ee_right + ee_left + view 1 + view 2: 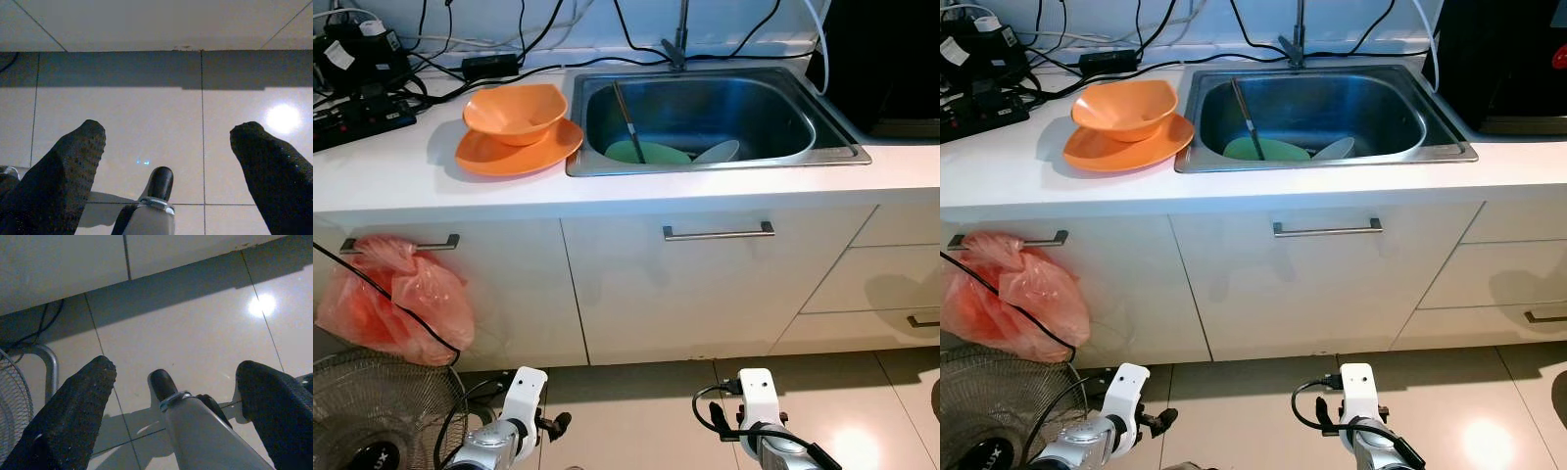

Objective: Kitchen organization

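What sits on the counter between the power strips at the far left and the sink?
In the left eye view, an orange bowl resting on an orange plate lies between them, just left of the sink rim.

A home kitchen: a steel sink [822,147] holding dishes at upper centre, white worktop [401,176], cabinet drawers [705,284] below, tiled floor [646,411].

Brushed steel sink [832,137], glossy orange plastic bowl [514,111], shiny floor tiles [122,122]
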Robot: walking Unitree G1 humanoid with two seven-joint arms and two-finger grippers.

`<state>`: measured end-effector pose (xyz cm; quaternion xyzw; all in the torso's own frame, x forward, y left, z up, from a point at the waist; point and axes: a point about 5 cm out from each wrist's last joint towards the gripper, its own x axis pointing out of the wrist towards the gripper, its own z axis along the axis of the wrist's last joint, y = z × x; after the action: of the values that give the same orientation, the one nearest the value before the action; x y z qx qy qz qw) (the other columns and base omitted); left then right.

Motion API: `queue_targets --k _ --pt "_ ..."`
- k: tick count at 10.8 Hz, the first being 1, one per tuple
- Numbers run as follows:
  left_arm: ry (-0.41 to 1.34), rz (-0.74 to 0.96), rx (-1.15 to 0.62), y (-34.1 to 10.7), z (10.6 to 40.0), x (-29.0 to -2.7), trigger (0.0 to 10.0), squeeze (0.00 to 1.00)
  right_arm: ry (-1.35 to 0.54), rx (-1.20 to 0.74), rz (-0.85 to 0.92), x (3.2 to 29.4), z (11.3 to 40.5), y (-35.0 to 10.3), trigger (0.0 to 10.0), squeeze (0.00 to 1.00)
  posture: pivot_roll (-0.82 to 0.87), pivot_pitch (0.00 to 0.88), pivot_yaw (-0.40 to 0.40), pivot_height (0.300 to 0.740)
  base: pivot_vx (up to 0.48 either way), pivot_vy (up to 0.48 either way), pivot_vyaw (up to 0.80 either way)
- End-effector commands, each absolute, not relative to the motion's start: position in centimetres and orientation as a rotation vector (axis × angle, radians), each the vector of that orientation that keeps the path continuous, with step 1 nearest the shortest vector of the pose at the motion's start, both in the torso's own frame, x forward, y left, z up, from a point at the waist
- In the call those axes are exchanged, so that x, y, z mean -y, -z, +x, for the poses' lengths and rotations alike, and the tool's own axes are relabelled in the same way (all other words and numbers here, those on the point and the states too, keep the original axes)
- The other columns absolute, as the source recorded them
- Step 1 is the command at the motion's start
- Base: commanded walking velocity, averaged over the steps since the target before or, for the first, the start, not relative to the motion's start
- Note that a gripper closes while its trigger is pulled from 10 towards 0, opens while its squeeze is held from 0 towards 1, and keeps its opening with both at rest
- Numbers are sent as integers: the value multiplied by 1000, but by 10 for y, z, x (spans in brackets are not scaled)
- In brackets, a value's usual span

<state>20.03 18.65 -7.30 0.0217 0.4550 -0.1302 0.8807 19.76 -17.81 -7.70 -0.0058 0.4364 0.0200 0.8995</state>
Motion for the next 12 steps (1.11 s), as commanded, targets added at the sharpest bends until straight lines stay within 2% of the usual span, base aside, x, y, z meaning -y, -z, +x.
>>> queue_targets --k 1,7,11,12 --pt "263 61 -954 73 199 -190 10000 0 -53 -894 -32 178 199 76 10000 0 -11 0 45 740 0 0 0" --pt "271 67 -937 72 201 -189 10000 0 -53 -905 -50 179 196 78 10000 0 -8 0 42 740 0 0 0" --pt "452 236 -873 67 206 -183 10000 0 -27 -848 -37 186 208 70 10000 0 -10 0 34 740 0 0 0" --pt "451 216 -872 67 206 -182 10000 0 -22 -840 -36 188 208 69 10000 0 -11 0 31 740 0 0 0"
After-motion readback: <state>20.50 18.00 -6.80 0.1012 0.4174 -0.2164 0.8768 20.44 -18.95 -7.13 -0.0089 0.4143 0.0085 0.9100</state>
